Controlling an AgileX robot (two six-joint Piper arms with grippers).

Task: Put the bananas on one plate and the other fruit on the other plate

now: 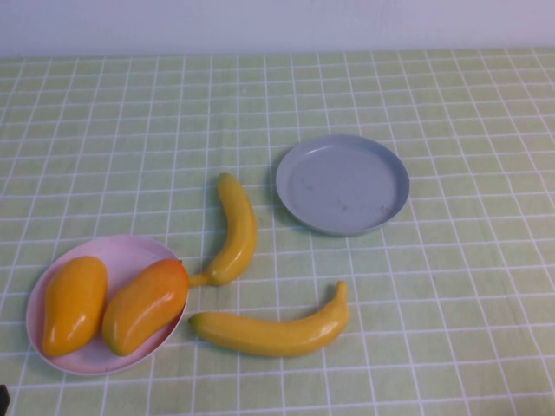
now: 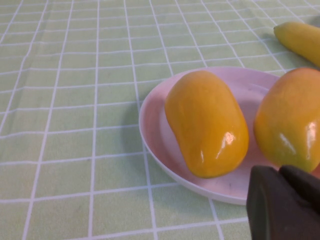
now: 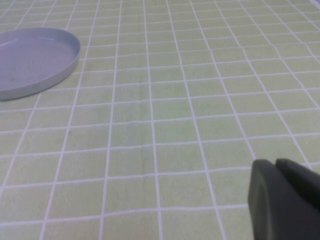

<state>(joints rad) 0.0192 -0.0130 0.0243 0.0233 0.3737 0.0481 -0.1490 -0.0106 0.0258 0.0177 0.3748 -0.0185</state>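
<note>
Mangoes [image 1: 108, 305] sit side by side on the pink plate [image 1: 130, 251]; both bananas [image 1: 273, 329] lie on the cloth, the grey plate [image 1: 342, 184] bare. Left gripper [image 2: 282, 202] by the pink plate, right gripper [image 3: 285, 200] over cloth, fingers pressed together. Best grab a banana mid-length.

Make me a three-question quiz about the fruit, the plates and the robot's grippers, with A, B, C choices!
1. Where are the mangoes?
A. On the pink plate
B. On the grey plate
C. On the tablecloth

2. How many bananas lie on the tablecloth?
A. One
B. Two
C. Three

3. What is on the grey plate?
A. A banana
B. A mango
C. Nothing

Answers:
1 A: both mangoes sit side by side on the pink plate.
2 B: two bananas lie between the plates.
3 C: its surface is bare.

The left gripper is shut near the pink plate; the right gripper is shut over the tablecloth.
</note>
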